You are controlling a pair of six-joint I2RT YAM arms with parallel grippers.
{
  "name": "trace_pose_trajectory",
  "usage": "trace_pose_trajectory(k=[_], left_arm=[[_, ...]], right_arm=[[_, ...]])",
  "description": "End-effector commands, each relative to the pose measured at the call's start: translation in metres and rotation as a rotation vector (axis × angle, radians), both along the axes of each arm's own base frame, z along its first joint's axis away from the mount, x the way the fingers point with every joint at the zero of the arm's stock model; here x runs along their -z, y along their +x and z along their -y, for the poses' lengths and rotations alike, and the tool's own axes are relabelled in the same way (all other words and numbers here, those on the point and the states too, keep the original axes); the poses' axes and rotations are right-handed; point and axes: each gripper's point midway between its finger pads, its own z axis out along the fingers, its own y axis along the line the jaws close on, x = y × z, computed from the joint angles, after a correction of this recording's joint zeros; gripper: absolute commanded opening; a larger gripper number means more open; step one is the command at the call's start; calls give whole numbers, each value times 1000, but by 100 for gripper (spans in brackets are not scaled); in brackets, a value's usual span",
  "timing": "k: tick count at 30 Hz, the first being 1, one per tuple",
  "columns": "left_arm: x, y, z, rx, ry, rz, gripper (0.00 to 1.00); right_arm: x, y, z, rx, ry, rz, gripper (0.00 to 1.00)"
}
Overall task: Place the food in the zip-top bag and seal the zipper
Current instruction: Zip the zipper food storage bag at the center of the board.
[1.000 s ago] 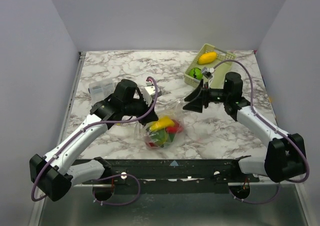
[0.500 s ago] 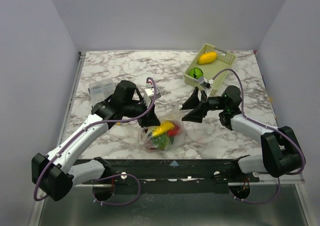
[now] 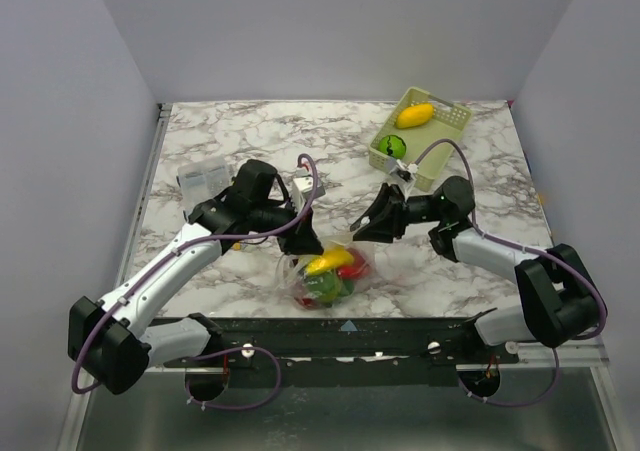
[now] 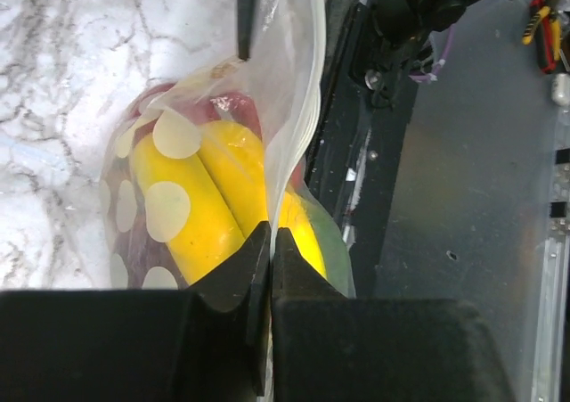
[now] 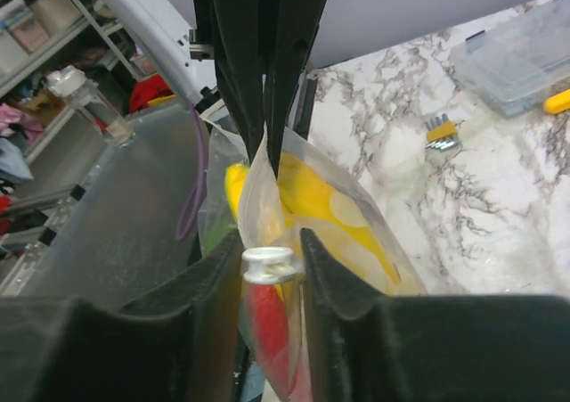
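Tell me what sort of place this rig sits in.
Probably a robotics lab work cell: a marble-patterned tabletop boxed in by plain grey walls, a left arm and right arm bolted at its near edge, and cluttered storage shelves beyond in the right wrist view.

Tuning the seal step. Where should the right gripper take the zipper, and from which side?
Take the zipper at its white slider, pads on the two flat faces of the mouth edge. The left gripper pinches the zip-top bag so that edge stands as a thin upright sheet. Come from the right, opposite that pinch, as the right gripper sits.
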Motion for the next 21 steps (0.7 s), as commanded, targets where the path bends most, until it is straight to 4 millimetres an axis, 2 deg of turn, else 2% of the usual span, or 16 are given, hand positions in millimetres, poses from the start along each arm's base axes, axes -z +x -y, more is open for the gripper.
trace_pose_trajectory(k=[1,3,6,9,12,17,21], left_arm=[[-13,21,-1,-102,16,94,15],[-19,23,-1,-123,0,142,27],[-28,26,5,-179,3,235,52],[-38,26,16,-200,-21,293,67],[-43,32,27,-232,-8,386,71],[-35,37,41,-239,47,478,71],[-27,42,44,-258,67,488,64]], right_arm=[[-9,-2,-2,20,25,33,27],[-10,-3,-1,34,18,19,21],[-12,3,-1,87,-1,-29,6],[-14,7,-2,131,-10,-99,11],[-13,17,-4,211,-34,-199,11],[2,38,-2,378,-115,-419,13],[4,43,1,462,-130,-571,16]])
